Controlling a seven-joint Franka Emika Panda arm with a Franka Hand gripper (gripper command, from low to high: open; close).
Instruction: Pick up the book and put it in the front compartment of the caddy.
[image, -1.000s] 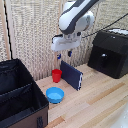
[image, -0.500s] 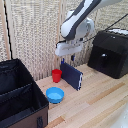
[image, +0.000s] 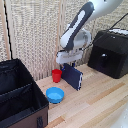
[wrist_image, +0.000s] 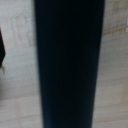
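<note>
The hand (image: 69, 64) straddles the top edge of the upright book (image: 73, 76) at frame centre, while the caddy (image: 20, 100) at lower left awaits it, its front compartment (image: 22, 107) not yet filled.

Red cup (image: 57, 75): upright on the light wooden table (image: 95, 102), close to the pale ribbed wall panel (image: 37, 35) behind it.

Blue bowl (image: 55, 94): round, shallow, open side up, on the table just in front of the red cup, apart from it.

Black appliance (image: 111, 52): glossy, hard-shelled, boxy, on the table well away from the red cup, toward the exterior view's right, also against the wall panel.
</note>
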